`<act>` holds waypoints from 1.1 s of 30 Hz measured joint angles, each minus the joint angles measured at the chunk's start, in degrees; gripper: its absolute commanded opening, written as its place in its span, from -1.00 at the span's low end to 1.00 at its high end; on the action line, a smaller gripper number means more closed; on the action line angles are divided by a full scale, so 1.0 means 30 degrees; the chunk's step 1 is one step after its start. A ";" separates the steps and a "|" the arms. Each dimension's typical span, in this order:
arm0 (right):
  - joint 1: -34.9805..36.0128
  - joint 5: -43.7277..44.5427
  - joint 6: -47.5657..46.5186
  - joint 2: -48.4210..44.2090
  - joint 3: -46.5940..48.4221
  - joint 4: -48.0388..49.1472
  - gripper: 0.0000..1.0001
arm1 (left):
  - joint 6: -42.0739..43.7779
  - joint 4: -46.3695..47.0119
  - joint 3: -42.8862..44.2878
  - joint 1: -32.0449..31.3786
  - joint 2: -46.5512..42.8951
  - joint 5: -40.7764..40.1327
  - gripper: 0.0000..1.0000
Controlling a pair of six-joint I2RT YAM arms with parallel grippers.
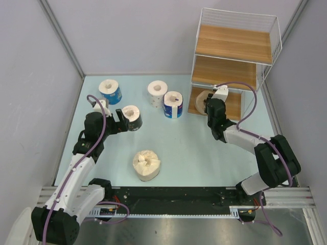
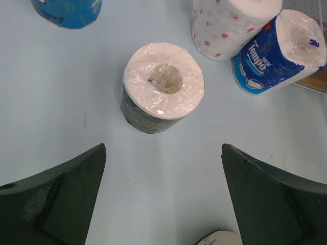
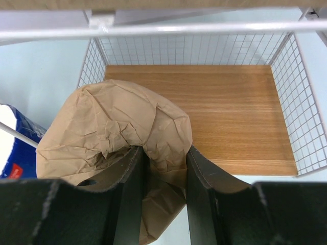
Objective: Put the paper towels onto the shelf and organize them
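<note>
The tan-brown roll (image 3: pixel 117 127) sits at the front left of the shelf's bottom board (image 3: pixel 235 112); my right gripper (image 3: pixel 163 153) is shut on its crumpled wall, one finger inside the core. In the top view this gripper (image 1: pixel 210 104) holds the roll (image 1: pixel 203 98) at the bottom tier of the shelf (image 1: pixel 232 46). My left gripper (image 2: pixel 163 148) is open and empty, just short of the dark-wrapped roll (image 2: pixel 162 87), and in the top view the gripper (image 1: pixel 120 122) is left of that roll (image 1: pixel 133 117). A blue roll (image 1: pixel 110 91), a speckled roll (image 1: pixel 157 93), another blue roll (image 1: pixel 173 104) and a cream roll (image 1: pixel 146 164) stand on the table.
The shelf's two upper boards (image 1: pixel 234 43) hold nothing. White wire mesh (image 3: pixel 301 102) walls the bottom tier, with a wire bar (image 3: pixel 204 29) across the top of its opening. The speckled roll (image 2: pixel 232 23) and the Tempo blue roll (image 2: pixel 278 53) stand just beyond the dark one.
</note>
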 measured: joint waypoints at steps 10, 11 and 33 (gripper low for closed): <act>0.0036 0.0066 -0.0270 0.1399 -0.0750 0.2157 -0.73 | 0.0000 0.0007 0.0000 0.0000 0.0000 0.0007 1.00; 0.0036 0.0073 -0.0321 0.1559 -0.0750 0.2375 -0.73 | 0.0000 0.0007 0.0000 0.0000 0.0000 0.0007 1.00; -0.0481 0.0357 -0.1122 0.3104 -0.0750 0.4597 -0.14 | 0.0000 0.0007 0.0000 0.0000 0.0080 0.0015 1.00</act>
